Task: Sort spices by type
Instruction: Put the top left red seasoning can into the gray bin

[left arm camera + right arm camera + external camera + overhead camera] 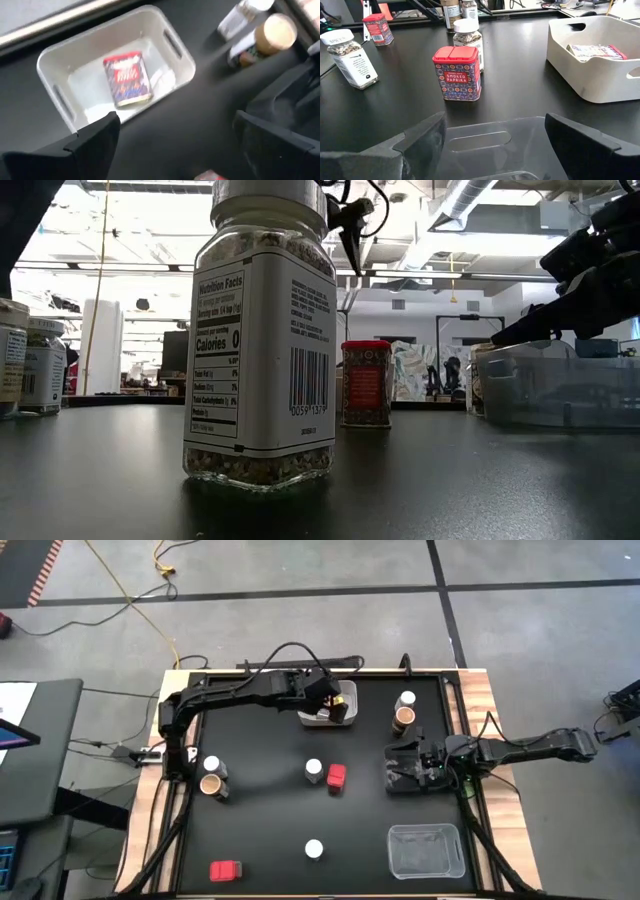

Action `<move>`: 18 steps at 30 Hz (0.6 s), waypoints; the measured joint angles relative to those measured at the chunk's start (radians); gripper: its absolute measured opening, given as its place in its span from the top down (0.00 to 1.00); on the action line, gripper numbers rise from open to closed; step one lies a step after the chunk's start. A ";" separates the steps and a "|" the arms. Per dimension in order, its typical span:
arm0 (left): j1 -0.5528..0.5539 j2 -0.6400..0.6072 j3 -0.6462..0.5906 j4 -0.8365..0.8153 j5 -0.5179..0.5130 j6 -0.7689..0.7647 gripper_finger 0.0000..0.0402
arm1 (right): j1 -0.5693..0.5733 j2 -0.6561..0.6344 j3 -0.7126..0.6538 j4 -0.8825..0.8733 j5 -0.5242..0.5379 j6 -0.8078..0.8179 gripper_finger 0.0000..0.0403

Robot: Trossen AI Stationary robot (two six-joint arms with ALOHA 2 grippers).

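Observation:
My left gripper (338, 698) (175, 130) hovers open over the white bin (312, 720) at the table's far side. One red box (127, 80) lies flat on the bin's floor. My right gripper (392, 768) (495, 130) sits low at the table's right, open, pointing left at a red paprika box (457, 73) (336, 777) that stands beside a white-lidded jar (313, 770). Another white-lidded jar (314, 849) (262, 340) stands near the front. A second red box (225, 870) stands at the near left.
A white-lidded jar (211, 765) and a brown-topped jar (211, 785) stand at the left edge. Another such pair (406, 700) (404, 717) stands far right. A clear plastic bin (425, 850) sits at the near right corner. Open black tabletop lies at the centre front.

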 joint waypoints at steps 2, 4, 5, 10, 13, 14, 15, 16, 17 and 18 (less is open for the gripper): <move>0.021 0.000 -0.022 0.053 0.001 0.000 0.08 | 0.000 0.000 0.000 0.000 0.000 0.000 0.09; 0.048 0.002 -0.036 0.078 0.016 -0.001 0.08 | 0.000 0.000 0.000 0.000 0.000 0.000 0.09; 0.062 0.002 -0.046 0.095 0.034 -0.007 0.08 | 0.000 0.000 0.000 0.000 0.000 0.000 0.09; 0.123 0.024 -0.082 0.118 0.088 -0.022 0.08 | 0.000 0.000 0.000 0.000 0.000 0.000 0.09; 0.143 0.048 -0.083 0.176 0.111 0.014 0.08 | 0.000 0.000 0.000 0.000 0.000 0.000 0.09; 0.148 0.059 -0.083 0.180 0.124 0.025 0.08 | 0.000 -0.001 0.000 0.000 0.000 0.001 0.09; 0.150 0.077 -0.083 0.193 0.127 0.035 0.08 | 0.000 -0.001 0.000 -0.001 0.000 0.001 0.09; 0.151 0.086 -0.083 0.217 0.130 0.038 0.08 | 0.000 -0.002 0.000 -0.001 -0.001 0.001 0.09; 0.153 0.102 -0.083 0.225 0.131 0.040 0.08 | 0.000 -0.002 0.000 0.000 -0.001 0.001 0.09; 0.154 0.118 -0.083 0.222 0.138 0.039 0.08 | 0.000 0.000 0.000 0.000 0.000 0.001 0.09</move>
